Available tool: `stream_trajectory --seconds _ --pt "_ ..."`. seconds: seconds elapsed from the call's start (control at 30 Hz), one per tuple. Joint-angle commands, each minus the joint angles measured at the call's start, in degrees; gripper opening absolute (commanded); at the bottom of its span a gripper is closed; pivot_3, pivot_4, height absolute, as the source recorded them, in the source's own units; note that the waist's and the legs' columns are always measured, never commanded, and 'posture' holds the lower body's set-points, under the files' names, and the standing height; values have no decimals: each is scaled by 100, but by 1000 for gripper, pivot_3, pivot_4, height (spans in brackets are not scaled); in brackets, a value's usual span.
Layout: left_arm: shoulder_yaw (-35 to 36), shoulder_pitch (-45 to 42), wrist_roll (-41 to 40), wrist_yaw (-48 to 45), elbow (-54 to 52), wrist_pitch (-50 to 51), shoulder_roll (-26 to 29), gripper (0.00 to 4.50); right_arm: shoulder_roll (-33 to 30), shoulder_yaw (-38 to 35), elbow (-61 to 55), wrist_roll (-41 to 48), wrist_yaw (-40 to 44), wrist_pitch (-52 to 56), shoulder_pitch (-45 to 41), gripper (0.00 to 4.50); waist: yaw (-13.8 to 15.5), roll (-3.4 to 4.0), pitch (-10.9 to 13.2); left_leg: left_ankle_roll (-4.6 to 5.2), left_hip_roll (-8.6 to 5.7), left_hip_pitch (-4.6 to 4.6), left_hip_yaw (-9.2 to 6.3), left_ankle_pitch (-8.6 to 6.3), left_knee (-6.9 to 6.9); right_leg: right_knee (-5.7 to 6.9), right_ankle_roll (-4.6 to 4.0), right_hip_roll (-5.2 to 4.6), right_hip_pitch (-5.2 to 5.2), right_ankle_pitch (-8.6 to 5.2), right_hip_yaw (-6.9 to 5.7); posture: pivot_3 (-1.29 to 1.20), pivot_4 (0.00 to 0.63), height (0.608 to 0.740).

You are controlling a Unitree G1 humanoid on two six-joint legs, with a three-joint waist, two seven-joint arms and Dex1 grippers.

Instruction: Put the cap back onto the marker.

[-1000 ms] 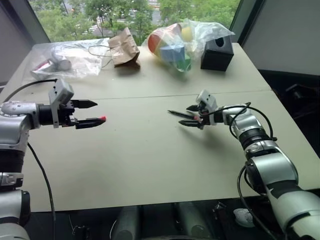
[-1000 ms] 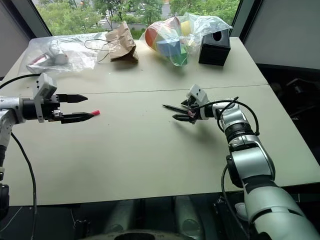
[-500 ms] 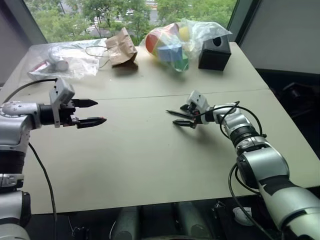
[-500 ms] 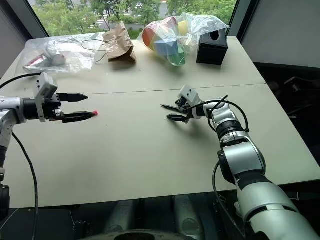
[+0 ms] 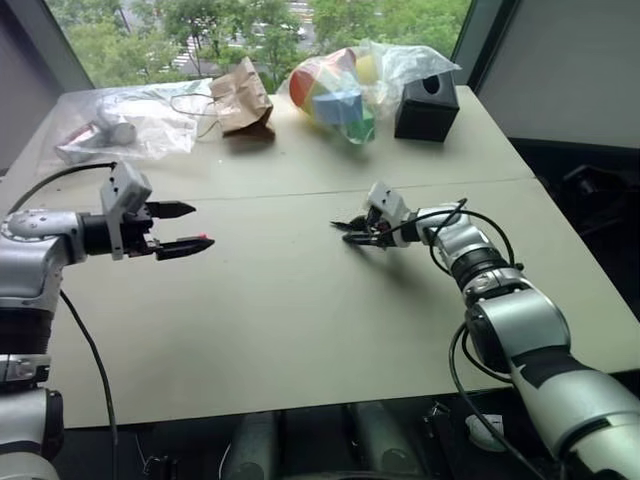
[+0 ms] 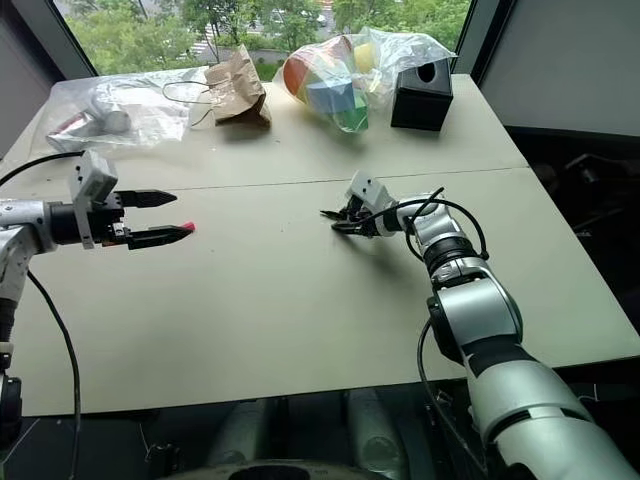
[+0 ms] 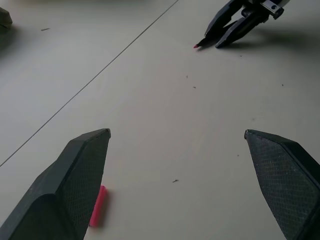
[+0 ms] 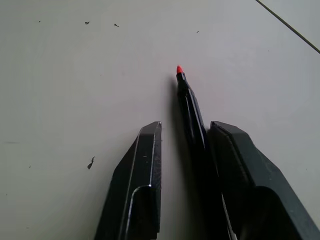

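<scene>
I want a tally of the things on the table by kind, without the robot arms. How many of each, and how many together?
marker: 1
cap: 1
paper bag: 1
plastic bags: 2
black box: 1
Total: 6

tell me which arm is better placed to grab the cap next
Left. The cap lies on the table beside one finger of the open left gripper, while the right gripper is far off and already closing on the marker.
</scene>
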Motion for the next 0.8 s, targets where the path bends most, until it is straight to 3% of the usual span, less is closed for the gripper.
stream_trajectory --seconds 0.03,0.27,0.4,0.57,0.8 --pt "233 19 -60 53 -135 -74 39 4500 32 -78 61 -11 30 40 -80 51 2 0 0 0 0 0 0 0 0 0 0 -1 1 0 0 0 150 740" --pt "242 -15 22 100 29 -213 72 4500 -62 -162 -84 35 142 27 -200 51 4 0 0 0 0 0 -1 0 -1 -1 0 -1 1 0 0 0 150 740" --pt "96 -331 482 101 860 -875 225 4500 -198 -43 -558 3 581 137 -434 51 5 2 2 0 -1 -1 -1 0 -2 -1 0 -1 -2 0 -1 0 150 740" --pt "-219 -942 1210 -44 2248 -1941 378 4500 -331 192 -2319 117 1300 1090 -378 51 6 3 2 0 -2 -6 2 0 -4 0 1 2 -11 0 0 0 150 740" --pt "-407 -1917 1731 51 4207 -2739 139 4500 -96 262 -5506 766 1223 2811 495 51 64 -1 0 0 -3 -28 -11 0 -2 2 1 -1 -21 0 -15 0 150 740"
